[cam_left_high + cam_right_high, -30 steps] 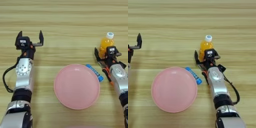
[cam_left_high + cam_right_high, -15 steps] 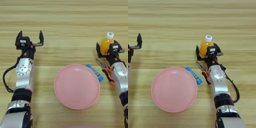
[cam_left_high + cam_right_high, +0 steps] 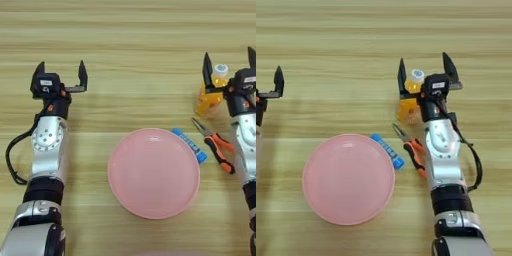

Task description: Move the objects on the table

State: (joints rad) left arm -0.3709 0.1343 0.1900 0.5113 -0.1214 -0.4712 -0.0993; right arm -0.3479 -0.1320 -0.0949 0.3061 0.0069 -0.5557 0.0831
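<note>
— So, how far along does the job look, starting from the near side?

— Nearest sits the plate [image 3: 154, 173], flat on the table [image 3: 130, 40], and nothing lies on it. Touching its far right rim is the blue stick [image 3: 190, 145], lying at a slant. Just right of that, the pliers [image 3: 411, 148] lie flat with their nose pointing far-left and the orange handles toward the near right. Nothing is held, so I judge that no item is being carried right now.

— And the arms?

— Farther back on the right, the right gripper [image 3: 426, 71] has its two fingers spread wide, and the bottle [image 3: 410, 98] sits between and just under them, standing upright. The fingers stand to either side of the cap without closing on it.

— Is it gripping at all?

— No, I see a clear gap on both sides. I read it as lifting away from the bottle, still open.

— And the left gripper [image 3: 61, 73]?

— Far left, well apart from everything, fingers spread, with nothing between them. It seems idle. All four things seem yet to be moved.
</note>
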